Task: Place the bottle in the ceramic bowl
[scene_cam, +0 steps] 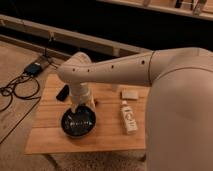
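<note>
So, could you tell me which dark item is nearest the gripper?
The glossy round ceramic bowl, with the gripper over its far rim; the flat black slab lies apart, further left.

One camera – high behind the arm (115, 67), angled down, table (107, 136) near, gripper (80, 109) over ceramic bowl (74, 130).

Arm (115, 70) smooth off-white, bulky rounded shells, small dark dots along link; gripper (82, 106) pale, over ceramic bowl (67, 131).

You have one wooden table (52, 141) with five items on it: one ceramic bowl (67, 128), one bottle (128, 118), one white block (130, 93), one black slab (63, 92) and one pale item partly hidden behind the arm. One arm (110, 70) reaches in, its single gripper (82, 107) over the bowl's far rim.
</note>
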`<state>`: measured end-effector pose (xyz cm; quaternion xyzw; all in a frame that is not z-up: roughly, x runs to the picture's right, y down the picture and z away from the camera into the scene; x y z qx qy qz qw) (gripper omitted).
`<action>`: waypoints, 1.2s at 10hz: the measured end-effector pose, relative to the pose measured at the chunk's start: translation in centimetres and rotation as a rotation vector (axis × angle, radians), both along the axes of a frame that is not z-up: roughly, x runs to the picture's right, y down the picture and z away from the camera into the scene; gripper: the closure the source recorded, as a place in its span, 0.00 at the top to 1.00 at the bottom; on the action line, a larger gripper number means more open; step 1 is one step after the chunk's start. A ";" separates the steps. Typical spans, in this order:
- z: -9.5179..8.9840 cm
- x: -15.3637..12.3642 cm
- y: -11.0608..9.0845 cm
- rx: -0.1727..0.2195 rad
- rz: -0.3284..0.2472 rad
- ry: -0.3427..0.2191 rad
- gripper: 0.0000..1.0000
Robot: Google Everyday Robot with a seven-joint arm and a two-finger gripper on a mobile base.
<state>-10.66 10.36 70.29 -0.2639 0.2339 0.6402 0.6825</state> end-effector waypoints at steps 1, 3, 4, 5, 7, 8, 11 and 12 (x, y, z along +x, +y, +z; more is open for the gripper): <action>0.0 0.0 0.0 0.000 0.000 0.000 0.65; 0.0 0.0 0.0 0.000 0.000 0.000 0.65; 0.0 0.0 0.0 0.000 0.000 0.000 0.65; 0.0 0.0 0.0 0.000 0.000 0.000 0.65; 0.0 0.0 0.0 0.000 0.000 0.000 0.65; 0.0 0.0 0.0 0.000 0.000 0.000 0.65; 0.3 1.7 -0.1 -0.021 -0.059 -0.027 0.65; 0.5 3.2 -0.3 -0.027 -0.087 -0.032 0.65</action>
